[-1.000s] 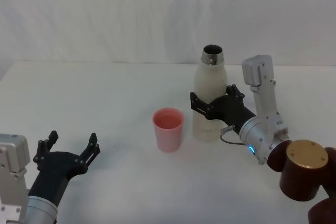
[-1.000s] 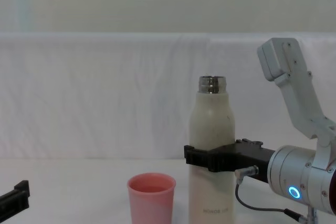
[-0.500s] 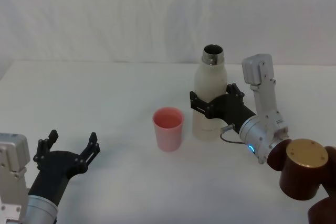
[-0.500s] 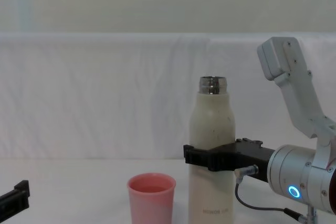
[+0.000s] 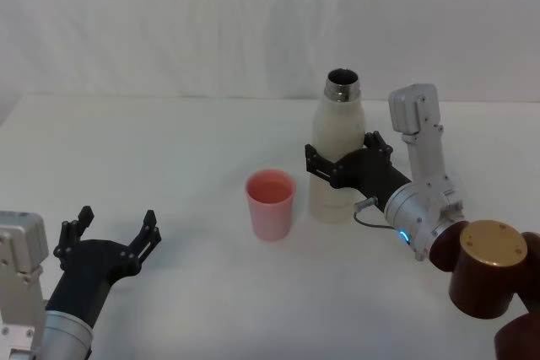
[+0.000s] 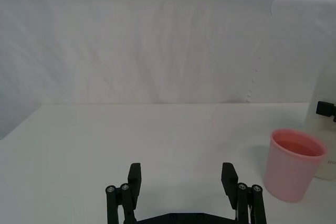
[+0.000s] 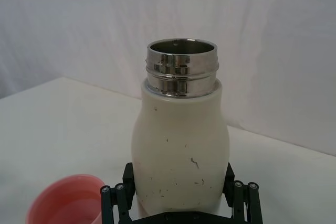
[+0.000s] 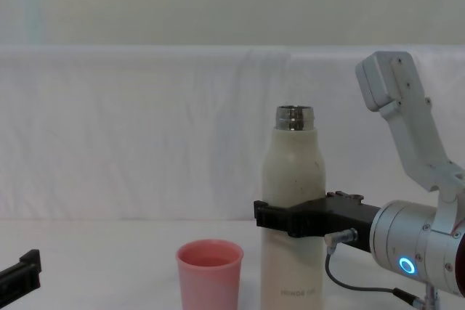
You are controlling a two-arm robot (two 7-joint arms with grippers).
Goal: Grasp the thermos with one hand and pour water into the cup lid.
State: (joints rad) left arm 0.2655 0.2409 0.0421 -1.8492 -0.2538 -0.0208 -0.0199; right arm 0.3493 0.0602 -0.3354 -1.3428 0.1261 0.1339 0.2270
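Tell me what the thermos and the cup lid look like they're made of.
Thermos: the bare neck is shiny and mirror-like with threads, so steel; the body is matte cream with small dark scuffs, probably painted metal. Cup lid: even pink, dull sheen, thick rounded rim, most likely moulded plastic. The right gripper is open around the thermos; the left gripper sits open at the table's near left.

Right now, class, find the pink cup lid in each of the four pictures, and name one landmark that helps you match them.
Head view: the pink cup lid stands mid-table, on the bottle's left.
Left wrist view: cup lid near the picture's edge, beyond the open left gripper.
Right wrist view: its rim shows in a corner.
Chest view: cup lid low, beside the bottle.
Shared landmark: the bottle, between the right gripper's open fingers.
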